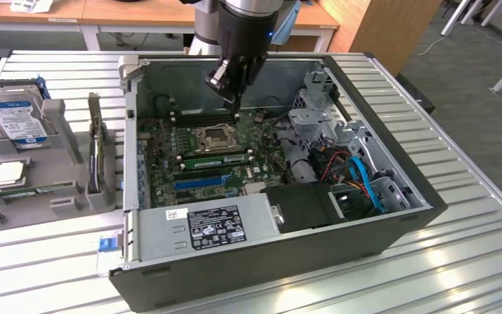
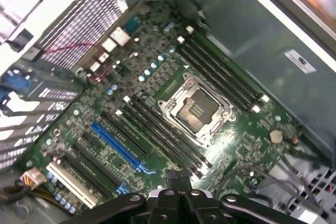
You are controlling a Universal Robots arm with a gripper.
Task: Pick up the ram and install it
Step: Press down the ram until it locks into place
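My gripper (image 1: 232, 103) hangs above the rear part of the motherboard (image 1: 159, 140) inside the open PC case (image 1: 382, 232). In the wrist view its black fingertips (image 2: 178, 178) are pressed together with nothing between them, well above the board. A thin green ram stick (image 1: 212, 159) stands seated in a slot just in front of the bare CPU socket (image 1: 214, 138) (image 2: 197, 109). A similar green stick (image 1: 37, 191) lies in the grey holder outside the case. I cannot tell which of the two the task means. The black slots (image 2: 223, 72) behind the socket look empty.
On the exterior view's left, a grey holder (image 1: 63, 127) carries a hard drive (image 1: 11, 118), a CPU chip (image 1: 5, 173) and an upright expansion card (image 1: 99, 154). Inside the case, the power supply (image 1: 207, 226) sits in front and a drive cage with cables (image 1: 338, 144) on the right.
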